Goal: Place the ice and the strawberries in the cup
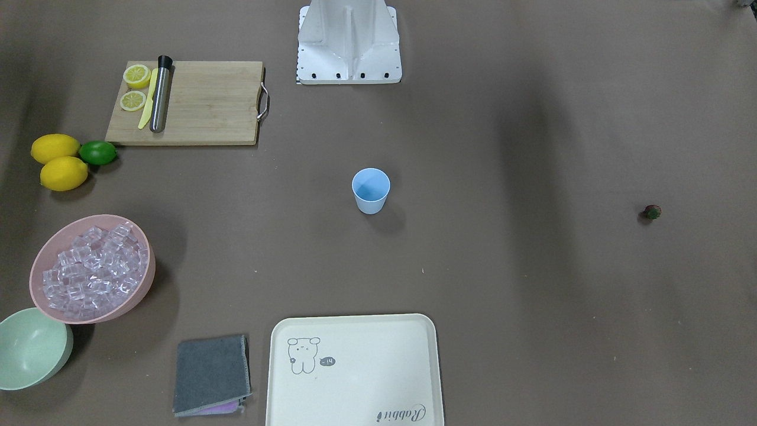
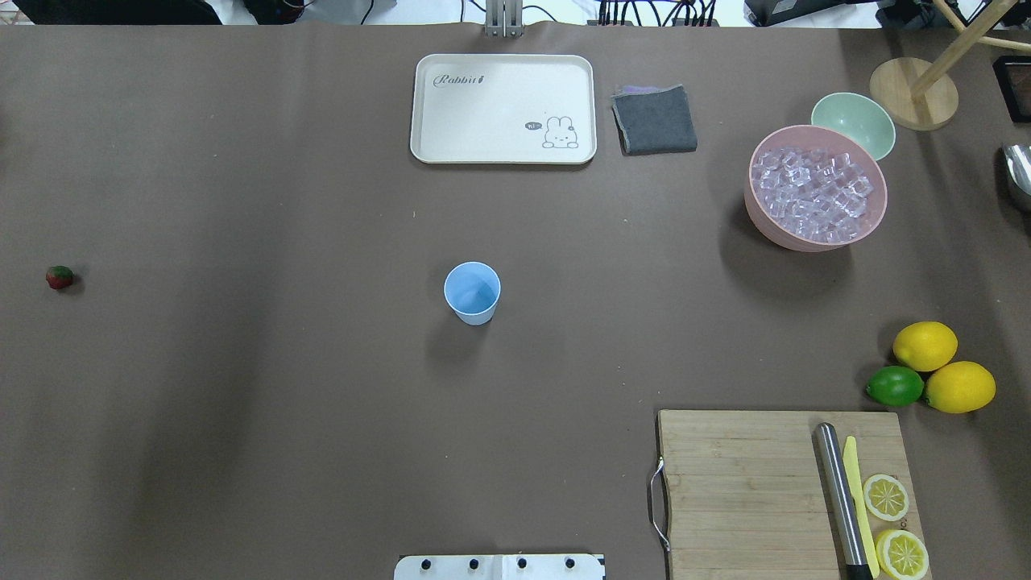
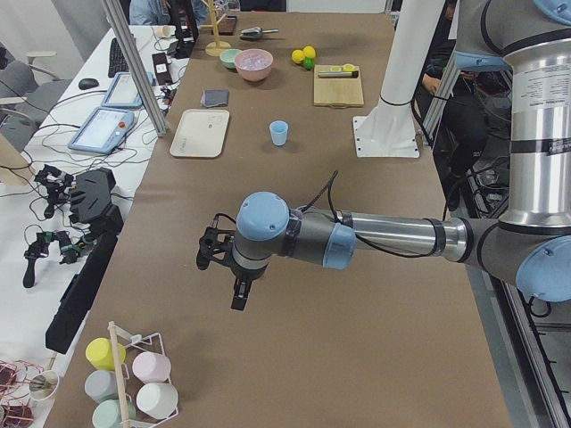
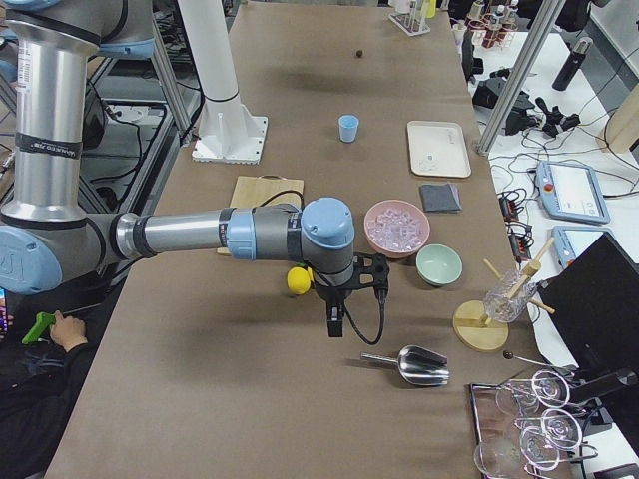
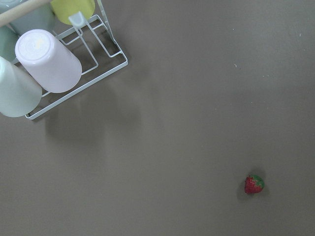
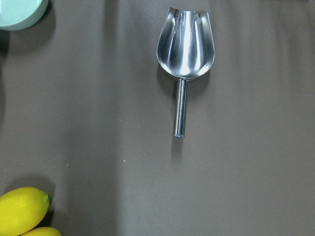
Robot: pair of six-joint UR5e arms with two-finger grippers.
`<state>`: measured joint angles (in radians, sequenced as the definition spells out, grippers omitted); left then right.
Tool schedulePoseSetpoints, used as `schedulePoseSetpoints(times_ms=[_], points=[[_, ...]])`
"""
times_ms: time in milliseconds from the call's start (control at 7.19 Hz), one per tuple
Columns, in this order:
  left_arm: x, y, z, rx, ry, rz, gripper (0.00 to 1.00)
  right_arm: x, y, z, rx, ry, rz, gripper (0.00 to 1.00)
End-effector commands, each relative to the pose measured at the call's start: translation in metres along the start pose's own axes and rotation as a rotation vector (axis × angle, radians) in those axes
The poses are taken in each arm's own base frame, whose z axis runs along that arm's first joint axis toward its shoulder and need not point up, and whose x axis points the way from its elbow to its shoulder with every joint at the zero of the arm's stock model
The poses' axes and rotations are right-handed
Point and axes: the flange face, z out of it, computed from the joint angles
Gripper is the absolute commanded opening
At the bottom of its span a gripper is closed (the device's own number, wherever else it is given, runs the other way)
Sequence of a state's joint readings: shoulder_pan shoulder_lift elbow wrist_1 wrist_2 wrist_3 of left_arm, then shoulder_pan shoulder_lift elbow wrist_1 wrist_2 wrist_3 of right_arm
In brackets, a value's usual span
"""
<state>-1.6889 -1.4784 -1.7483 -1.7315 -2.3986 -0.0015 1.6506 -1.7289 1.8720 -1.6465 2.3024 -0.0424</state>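
Note:
The light blue cup (image 1: pixel 371 189) stands upright and empty at the table's middle; it also shows in the overhead view (image 2: pixel 472 292). The ice (image 1: pixel 94 266) is a heap of clear cubes in a pink bowl (image 1: pixel 141 297), seen at the overhead view's right (image 2: pixel 813 197). One small red strawberry (image 2: pixel 60 277) lies alone far out on the robot's left, and shows in the left wrist view (image 5: pixel 254 184). My left gripper (image 3: pixel 237 300) hovers above the table near the strawberry's end. My right gripper (image 4: pixel 334 321) hovers near the metal scoop. Both are open.
A metal scoop (image 6: pixel 184 54) lies below the right wrist. A mint bowl (image 2: pixel 854 125), two lemons (image 2: pixel 926 346), a lime (image 2: pixel 894 386), a cutting board (image 2: pixel 741 483), a cream tray (image 2: pixel 503 109) and a grey cloth (image 2: pixel 654 119) lie around. A cup rack (image 5: pixel 49 64) stands near the strawberry.

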Motion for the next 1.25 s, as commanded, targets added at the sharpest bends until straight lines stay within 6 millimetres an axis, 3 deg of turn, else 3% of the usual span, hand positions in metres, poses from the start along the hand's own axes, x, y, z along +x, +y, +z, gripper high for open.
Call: schedulePoseSetpoints(times_ms=[0,556,1113], points=[[-0.002,0.003,0.001,-0.003,-0.001,-0.006,0.98,-0.001,-0.004,-0.001,0.004,-0.001,-0.007,1.0],[0.0,0.0,-0.001,0.002,-0.001,0.0,0.98,-0.003,0.003,-0.002,0.002,-0.011,-0.002,1.0],[0.0,0.0,0.0,0.002,-0.001,0.002,0.98,-0.034,-0.023,0.008,-0.019,-0.01,-0.027,1.0]])
